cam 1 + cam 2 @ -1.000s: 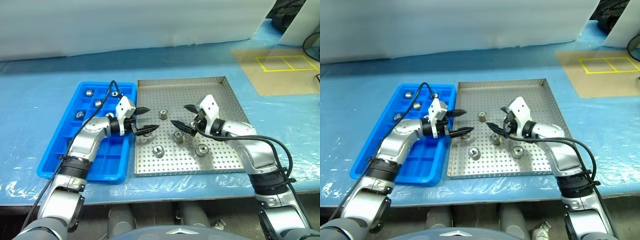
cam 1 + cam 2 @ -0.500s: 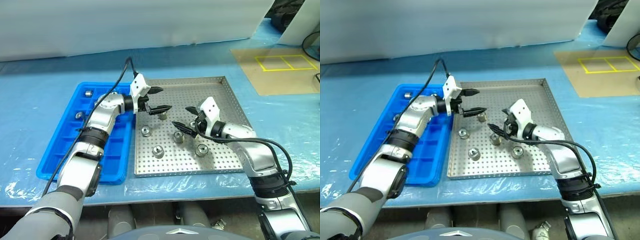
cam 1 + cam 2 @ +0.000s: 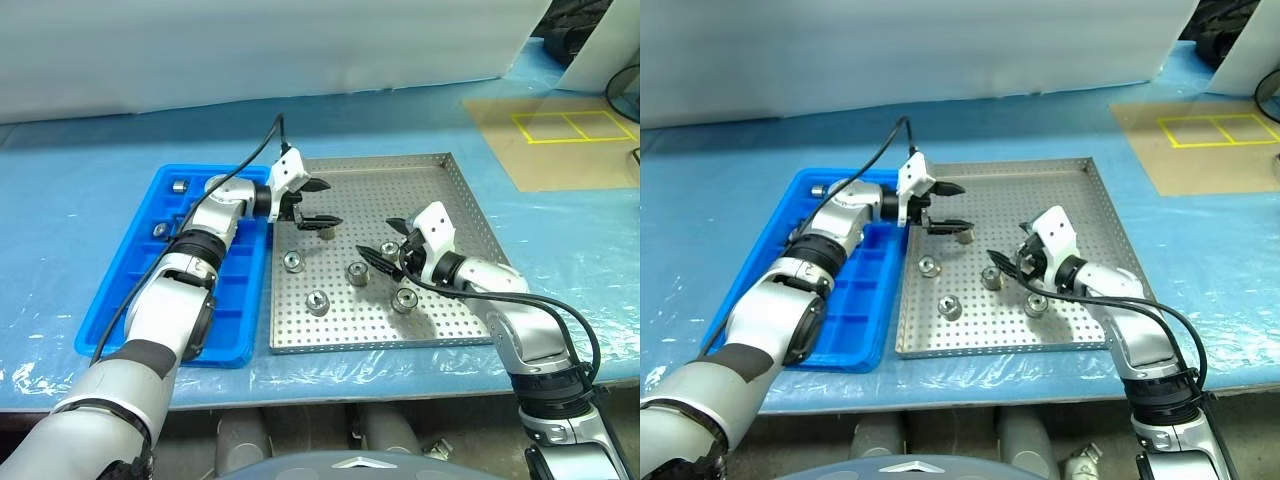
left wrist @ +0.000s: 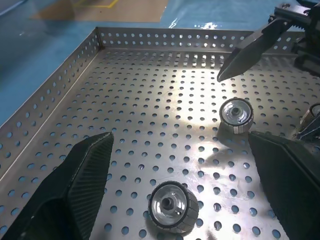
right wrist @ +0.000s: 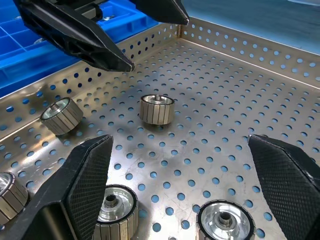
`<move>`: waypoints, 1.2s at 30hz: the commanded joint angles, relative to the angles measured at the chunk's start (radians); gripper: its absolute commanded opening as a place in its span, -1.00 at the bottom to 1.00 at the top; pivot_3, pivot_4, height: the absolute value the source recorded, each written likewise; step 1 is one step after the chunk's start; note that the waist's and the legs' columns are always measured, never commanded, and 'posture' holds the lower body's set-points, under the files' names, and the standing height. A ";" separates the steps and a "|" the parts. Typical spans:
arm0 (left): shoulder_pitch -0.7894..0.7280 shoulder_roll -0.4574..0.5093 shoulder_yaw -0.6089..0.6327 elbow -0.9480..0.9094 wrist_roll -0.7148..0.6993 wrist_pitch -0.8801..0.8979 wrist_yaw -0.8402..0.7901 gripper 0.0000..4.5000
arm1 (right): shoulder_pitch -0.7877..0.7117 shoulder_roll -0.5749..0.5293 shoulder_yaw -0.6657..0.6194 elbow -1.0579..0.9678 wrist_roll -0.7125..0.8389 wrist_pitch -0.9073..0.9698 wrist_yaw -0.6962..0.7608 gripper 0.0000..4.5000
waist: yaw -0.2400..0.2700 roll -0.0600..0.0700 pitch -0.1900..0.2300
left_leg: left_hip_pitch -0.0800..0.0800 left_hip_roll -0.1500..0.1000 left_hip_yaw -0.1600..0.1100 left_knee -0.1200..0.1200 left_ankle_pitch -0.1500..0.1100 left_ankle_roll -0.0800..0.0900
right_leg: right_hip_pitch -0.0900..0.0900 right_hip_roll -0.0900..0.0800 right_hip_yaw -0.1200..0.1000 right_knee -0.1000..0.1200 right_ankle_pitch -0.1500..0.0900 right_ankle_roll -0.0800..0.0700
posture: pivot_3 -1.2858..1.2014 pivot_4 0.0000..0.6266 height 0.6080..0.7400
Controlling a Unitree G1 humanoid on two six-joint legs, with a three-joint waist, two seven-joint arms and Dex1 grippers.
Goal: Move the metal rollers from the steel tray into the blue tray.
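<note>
Roller transfer partly complete, both grippers empty.
Several metal rollers lie near the blue tray's far edge; six remain mid-floor in the steel tray, beneath the open-fingered left gripper and right gripper.

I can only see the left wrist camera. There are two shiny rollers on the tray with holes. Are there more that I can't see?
Observer: Yes. I count six rollers on the steel tray altogether.
Operator: Where is the blue tray they go in?
Observer: The blue tray lies right beside the steel tray, on the robot's left side.
Operator: Is anything in it already?
Observer: Yes, at least two more rollers lie in its far compartments. The left arm reaches across it and hides part of it.
</note>
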 commanded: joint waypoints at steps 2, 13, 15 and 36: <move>-0.066 -0.021 -0.005 0.106 0.058 -0.033 0.047 1.00 | 0.015 -0.004 -0.027 -0.065 0.007 -0.003 -0.019 0.98 | -0.008 0.000 0.000 | -0.001 0.000 0.000 0.000 0.000 0.000 | 0.001 0.000 0.000 0.000 0.000 0.000 | -0.33 -0.52 1.00; -0.088 -0.061 -0.045 0.209 0.206 -0.025 0.178 1.00 | 0.035 -0.005 -0.020 -0.078 -0.001 -0.005 -0.044 0.98 | -0.024 -0.001 0.000 | -0.002 -0.001 0.000 0.000 0.000 0.001 | 0.002 0.000 0.000 -0.001 0.000 0.000 | -0.35 -0.52 1.00; -0.081 -0.062 -0.067 0.215 0.246 -0.038 0.212 1.00 | 0.037 -0.006 -0.019 -0.081 -0.002 -0.003 -0.048 0.98 | -0.024 -0.001 0.000 | -0.002 -0.001 0.000 0.000 -0.001 0.001 | 0.002 0.000 0.000 -0.001 0.000 0.000 | -0.35 -0.52 1.00; -0.046 -0.086 -0.032 0.223 0.269 -0.014 0.180 0.14 | 0.038 -0.005 -0.017 -0.082 -0.010 -0.007 -0.065 1.00 | -0.026 -0.001 0.000 | -0.002 -0.001 0.000 0.000 -0.001 0.002 | 0.002 -0.001 0.000 -0.003 0.000 0.000 | -0.36 -0.52 1.00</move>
